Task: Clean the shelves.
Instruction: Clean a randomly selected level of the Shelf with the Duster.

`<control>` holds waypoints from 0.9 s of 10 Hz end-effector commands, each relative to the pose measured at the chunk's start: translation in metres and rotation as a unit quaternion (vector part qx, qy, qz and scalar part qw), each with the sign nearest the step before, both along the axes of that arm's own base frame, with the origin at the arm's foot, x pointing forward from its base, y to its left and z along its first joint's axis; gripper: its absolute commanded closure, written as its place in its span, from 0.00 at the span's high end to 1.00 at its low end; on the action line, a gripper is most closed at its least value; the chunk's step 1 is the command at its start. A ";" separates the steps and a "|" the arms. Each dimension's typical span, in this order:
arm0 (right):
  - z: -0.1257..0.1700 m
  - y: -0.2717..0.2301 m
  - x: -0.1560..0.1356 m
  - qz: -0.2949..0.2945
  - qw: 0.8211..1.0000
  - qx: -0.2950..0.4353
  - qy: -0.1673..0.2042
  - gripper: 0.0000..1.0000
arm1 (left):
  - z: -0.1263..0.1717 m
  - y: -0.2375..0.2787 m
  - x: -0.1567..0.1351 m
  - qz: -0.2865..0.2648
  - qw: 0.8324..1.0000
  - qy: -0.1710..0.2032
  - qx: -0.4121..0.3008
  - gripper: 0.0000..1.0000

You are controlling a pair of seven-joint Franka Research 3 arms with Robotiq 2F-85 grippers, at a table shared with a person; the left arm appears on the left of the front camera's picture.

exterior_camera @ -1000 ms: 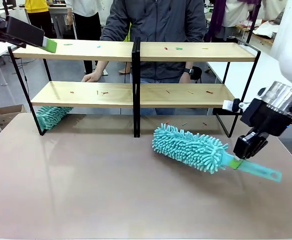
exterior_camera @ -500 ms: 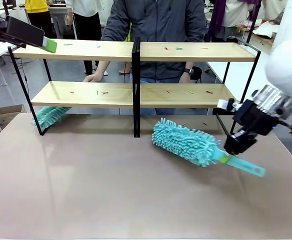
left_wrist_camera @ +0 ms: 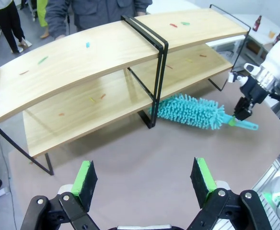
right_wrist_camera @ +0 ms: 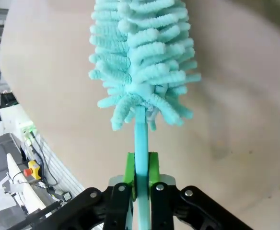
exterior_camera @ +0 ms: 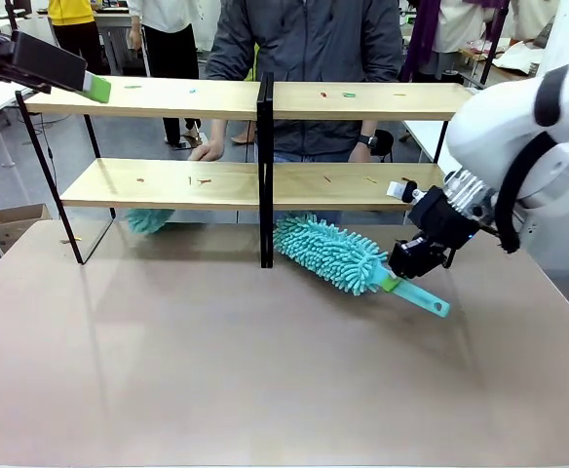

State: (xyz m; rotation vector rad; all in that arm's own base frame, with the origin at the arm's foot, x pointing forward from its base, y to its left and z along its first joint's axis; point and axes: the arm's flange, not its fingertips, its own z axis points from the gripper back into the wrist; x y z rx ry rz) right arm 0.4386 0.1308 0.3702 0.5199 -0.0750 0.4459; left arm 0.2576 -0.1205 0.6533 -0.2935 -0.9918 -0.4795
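The shelves stand across the far side of the table, two light wooden boards in a black frame with a central post. Small coloured scraps lie on both boards. My right gripper is shut on the handle of a teal fluffy duster, whose head lies just right of the post, below the lower board. The right wrist view shows the handle clamped between the green pads. My left gripper hovers at the top board's left end, and in its wrist view it is open and holds nothing, above the shelves.
A second teal duster shows under the lower board, left of the post. A person stands behind the shelves with a hand by the lower board. The brown table top spreads toward me. A cardboard box sits at the far left.
My right gripper carried the duster left and toward the shelves, its head now near the post. The second duster slid right under the lower board, and the person's hand shifted right.
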 end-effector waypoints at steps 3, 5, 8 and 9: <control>-0.006 -0.006 0.004 -0.149 0.989 -0.018 0.011 0.12 | 0.001 0.001 -0.001 0.000 1.000 -0.002 -0.002 1.00; -0.003 -0.019 -0.020 -0.240 0.968 -0.055 0.037 0.12 | 0.001 0.001 -0.001 0.000 1.000 -0.002 -0.002 1.00; 0.000 -0.042 -0.046 -0.376 0.908 -0.148 0.110 0.12 | 0.001 0.001 -0.001 0.000 1.000 -0.002 -0.002 1.00; 0.007 -0.044 -0.051 -0.411 0.899 -0.144 0.052 0.12 | 0.001 0.001 -0.001 0.000 1.000 -0.002 -0.002 1.00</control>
